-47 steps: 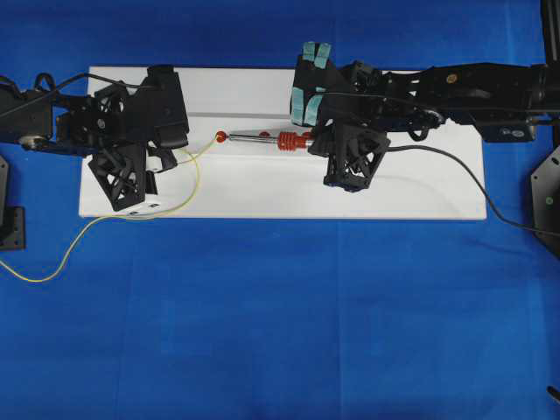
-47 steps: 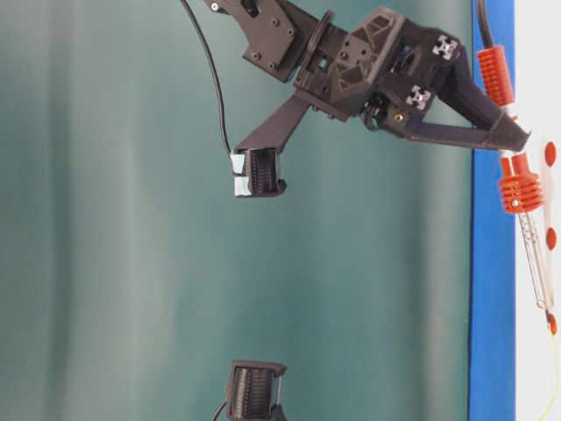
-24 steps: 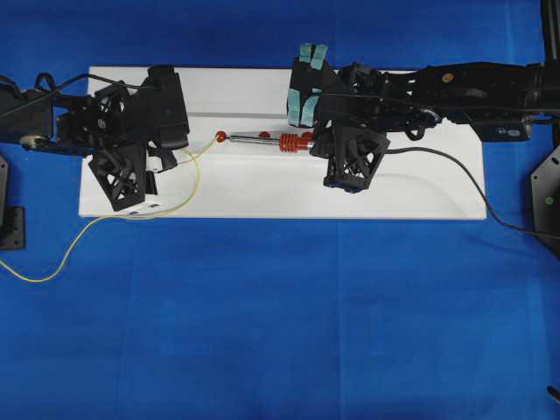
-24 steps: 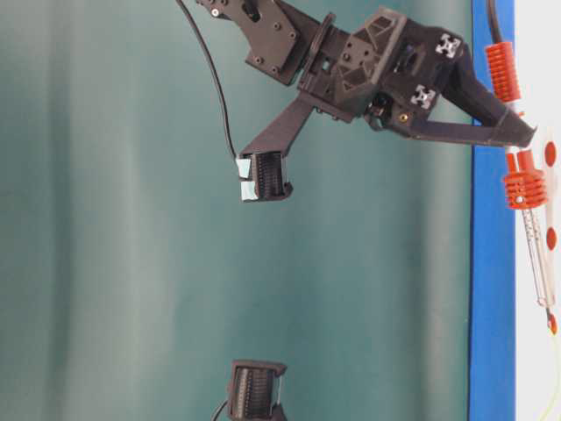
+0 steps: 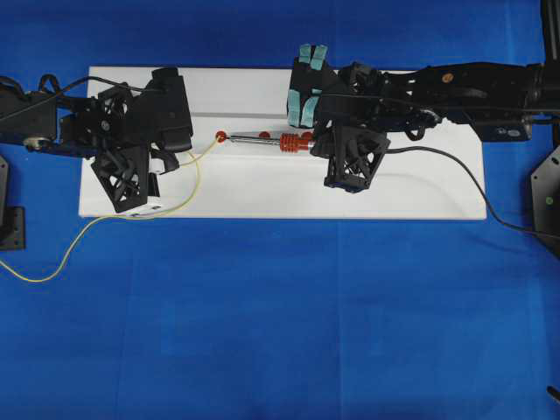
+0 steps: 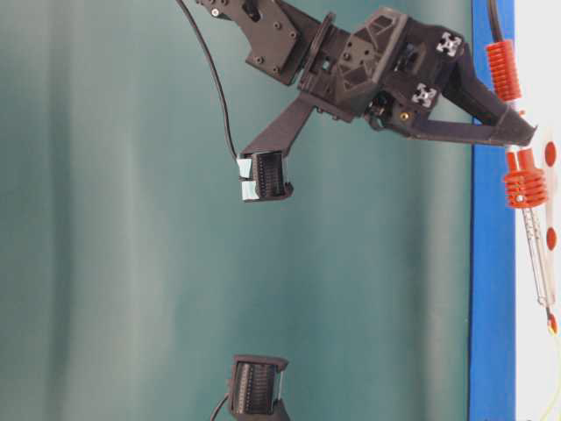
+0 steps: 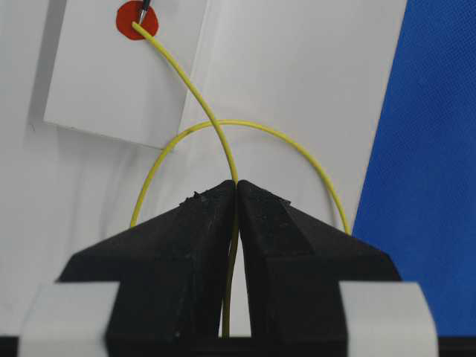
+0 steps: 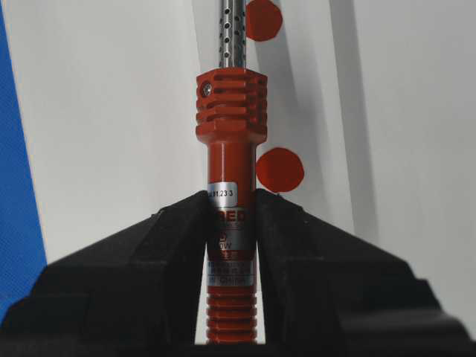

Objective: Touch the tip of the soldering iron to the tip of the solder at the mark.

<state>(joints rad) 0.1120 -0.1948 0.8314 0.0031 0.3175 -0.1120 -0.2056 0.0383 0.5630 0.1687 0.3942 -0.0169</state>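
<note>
1. Iron: glossy orange-red plastic handle, ribbed collar, paper-like label; perforated, shiny metal shaft.
2. Solder: thin, smooth yellow wire, slight sheen.
3. Left gripper: matt black plastic, grainy at the edges.
4. Right gripper: same matt black plastic.
5. Board: smooth matt white.
6. Table cover: matt blue, cloth-like.

You've got one soldering iron, one solder wire, three red dots — and two grippers.

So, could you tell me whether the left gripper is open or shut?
Shut on the solder: the left gripper has both fingertips pressed together around the yellow wire.
</note>
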